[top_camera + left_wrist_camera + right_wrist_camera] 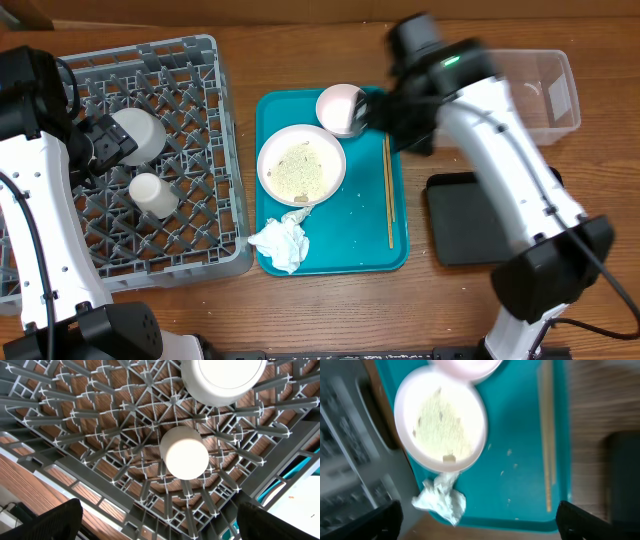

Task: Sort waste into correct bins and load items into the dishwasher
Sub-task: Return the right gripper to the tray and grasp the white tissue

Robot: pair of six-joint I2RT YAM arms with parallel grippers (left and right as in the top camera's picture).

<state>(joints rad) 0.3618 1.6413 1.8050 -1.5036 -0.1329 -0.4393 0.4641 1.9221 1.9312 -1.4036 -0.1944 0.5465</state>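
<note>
- L gripper (160,522) hangs over the dish rack (200,70), looking straight down at the lattice. Its fingers (55,520) sit at both bottom corners of the wrist view, wide apart, nothing btwn them.
- R arm reaches from the near-right table edge, over the black tray (465,215), to the far end of the teal tray (375,250). R gripper (480,522) is spread wide and empty above that tray.
- Overhead, the R arm's wrist end is a dark blur just beside the pink bowl (338,108); can't tell if they touch.
- Grey-white bowl (135,135) and small white cup (153,195) are in the rack, apart. L wrist view cuts the bowl off at the top.
- On the teal tray: plate (301,165) w/ rice crumbs (298,170), napkin (283,242) at its near edge, chopsticks (389,190) along the right side.
- R wrist view shows loose crumbs (510,452) on the teal more plainly; the rack there is just blur.
- Clear tub (545,90) shows overhead only.
</note>
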